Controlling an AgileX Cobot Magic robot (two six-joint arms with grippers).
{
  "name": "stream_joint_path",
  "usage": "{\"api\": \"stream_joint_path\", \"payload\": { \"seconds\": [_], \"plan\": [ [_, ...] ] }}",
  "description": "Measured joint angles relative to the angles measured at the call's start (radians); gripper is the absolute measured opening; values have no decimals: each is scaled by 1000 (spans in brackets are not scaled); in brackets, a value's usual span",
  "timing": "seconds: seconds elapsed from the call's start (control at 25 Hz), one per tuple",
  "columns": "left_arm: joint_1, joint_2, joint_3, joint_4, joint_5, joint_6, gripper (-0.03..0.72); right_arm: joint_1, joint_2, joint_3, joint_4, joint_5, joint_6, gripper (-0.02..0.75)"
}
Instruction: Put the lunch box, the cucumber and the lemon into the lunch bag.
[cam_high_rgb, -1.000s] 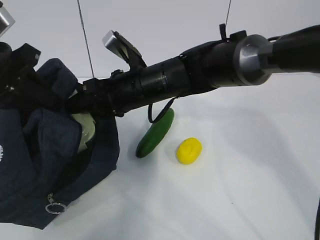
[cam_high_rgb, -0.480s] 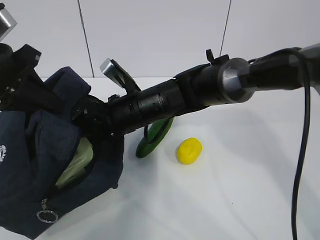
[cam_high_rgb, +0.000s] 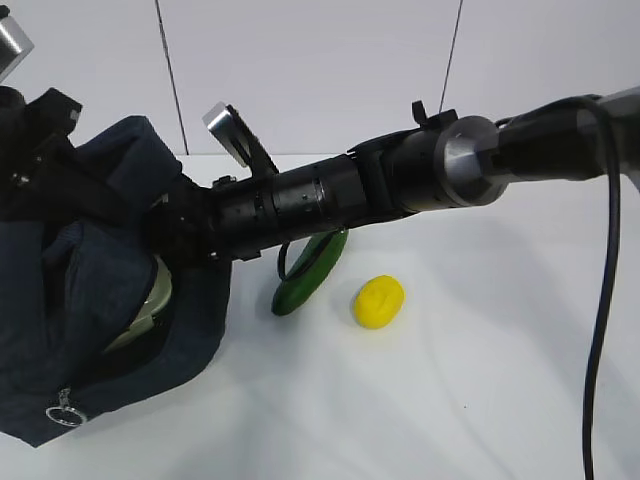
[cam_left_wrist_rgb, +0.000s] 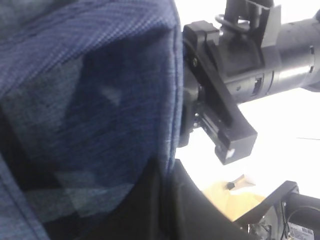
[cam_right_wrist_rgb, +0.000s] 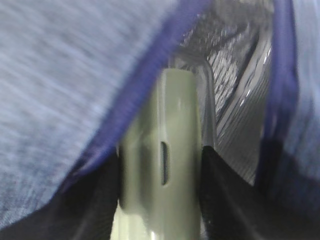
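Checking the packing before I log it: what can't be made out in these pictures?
- Lunch box: right wrist view is blurred, only its green lid edge shows between the fingers; the glass body is hidden by the lunch bag.
- Cucumber: upper end covered by the right arm, exterior view.
- Left gripper: what its fingertips pinch is hard to make out.

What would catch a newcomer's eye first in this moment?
The long black right arm cuts across the exterior view, its gripper buried in the mouth of the navy lunch bag at the left. In the right wrist view the sage-green lunch box sits pinched between the fingers, already among the bag's folds. Below the arm, the cucumber and the bright yellow lemon lie side by side on the white table.
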Motion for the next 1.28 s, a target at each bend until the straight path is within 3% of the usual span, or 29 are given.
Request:
{"api": "stream_joint_path", "payload": {
  "seconds": [0.36, 0.76, 1.04, 1.28],
  "plan": [
    [0, 0, 0, 0, 20, 1, -6, 0, 0, 0, 4, -28, -104, 358],
    [0, 0, 0, 1, 25, 1, -6, 0, 0, 0, -109, -62, -149, 358],
    [0, 0, 0, 39, 25, 1, -6, 0, 0, -4, -113, -17, -172, 435],
    [0, 1, 0, 58, 20, 1, -6, 0, 0, -6, -128, 40, -175, 449]
  ]
}}
